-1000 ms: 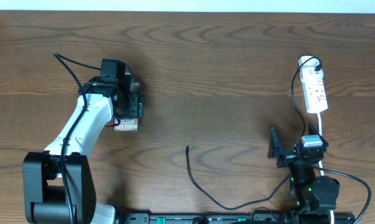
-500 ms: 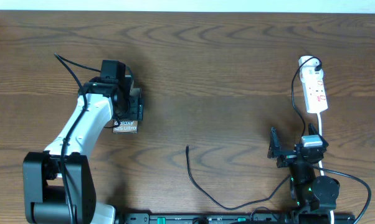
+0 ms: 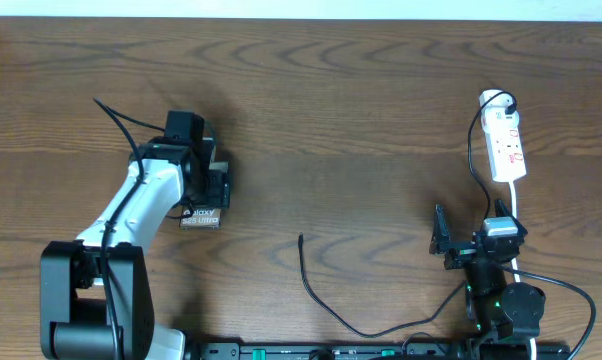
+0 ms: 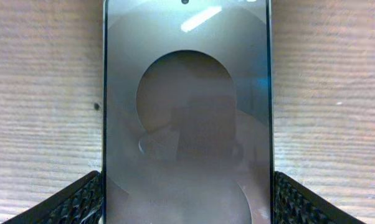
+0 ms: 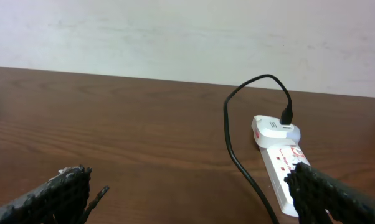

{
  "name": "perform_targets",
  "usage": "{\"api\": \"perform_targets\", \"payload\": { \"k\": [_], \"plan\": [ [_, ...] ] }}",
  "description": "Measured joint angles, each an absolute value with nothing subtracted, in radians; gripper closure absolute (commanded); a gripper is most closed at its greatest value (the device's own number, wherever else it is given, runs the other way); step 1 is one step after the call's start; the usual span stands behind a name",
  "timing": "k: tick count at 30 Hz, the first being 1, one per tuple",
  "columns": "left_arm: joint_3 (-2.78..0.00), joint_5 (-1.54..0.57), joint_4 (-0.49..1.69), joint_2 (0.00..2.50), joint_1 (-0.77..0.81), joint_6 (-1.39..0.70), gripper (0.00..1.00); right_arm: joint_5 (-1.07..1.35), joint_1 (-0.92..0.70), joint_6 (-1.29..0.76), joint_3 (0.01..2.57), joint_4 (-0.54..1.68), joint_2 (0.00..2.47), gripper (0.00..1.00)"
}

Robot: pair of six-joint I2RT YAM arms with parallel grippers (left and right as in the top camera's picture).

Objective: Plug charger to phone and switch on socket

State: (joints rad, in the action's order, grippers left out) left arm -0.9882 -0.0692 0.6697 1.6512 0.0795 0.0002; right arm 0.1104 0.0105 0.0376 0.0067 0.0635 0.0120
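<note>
The phone (image 3: 202, 216) lies flat at the left of the table, with only its lettered end showing under my left gripper (image 3: 207, 186). In the left wrist view its glossy dark face (image 4: 187, 93) fills the middle of the frame, and my left gripper (image 4: 187, 208) is shut on its two long edges. The charger (image 3: 312, 287) is a thin black cable on the table at front centre, with its tip (image 3: 301, 238) free. The socket (image 3: 505, 146) lies at the far right and also shows in the right wrist view (image 5: 280, 163). My right gripper (image 5: 200, 205) is open and empty, near the table's front right.
A black plug (image 3: 508, 101) sits in the socket's far end; its black cord (image 5: 234, 155) loops back toward my right arm (image 3: 491, 262). A pale wall (image 5: 175, 37) stands behind the table's far edge.
My left gripper has drawn the phone a little toward the table's front. The right arm, charger and socket have not moved.
</note>
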Motion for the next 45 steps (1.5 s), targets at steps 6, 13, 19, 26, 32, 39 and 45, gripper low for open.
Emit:
{"api": "perform_targets", "payload": {
  "k": [6, 13, 19, 26, 32, 39, 45],
  "plan": [
    [-0.955, -0.069, 0.643, 1.651, 0.08, -0.002, 0.93, 0.11, 0.01, 0.038, 0.007, 0.063, 0.012, 0.01],
    [-0.878, -0.069, 0.587, 1.651, 0.08, -0.004, 0.93, 0.11, 0.01, 0.038, 0.007, 0.064, 0.012, 0.01],
    [-0.869, -0.069, 0.575, 1.651, 0.08, -0.015, 0.92, 0.11, 0.01, 0.038, 0.007, 0.064, 0.012, 0.01],
    [-0.857, -0.069, 0.544, 1.651, 0.08, -0.024, 0.92, 0.11, 0.01, 0.038, 0.007, 0.064, 0.012, 0.01],
    [-0.838, -0.064, 0.505, 1.645, 0.08, -0.03, 0.93, 0.11, 0.01, 0.038, 0.007, 0.063, 0.012, 0.01],
    [-0.838, -0.064, 0.5, 1.645, 0.08, -0.03, 0.48, 0.11, 0.01, 0.038, 0.007, 0.064, 0.012, 0.01],
    [-0.838, -0.064, 0.5, 1.645, 0.08, -0.03, 0.23, 0.11, 0.01, 0.038, 0.007, 0.064, 0.012, 0.01]
  ]
}}
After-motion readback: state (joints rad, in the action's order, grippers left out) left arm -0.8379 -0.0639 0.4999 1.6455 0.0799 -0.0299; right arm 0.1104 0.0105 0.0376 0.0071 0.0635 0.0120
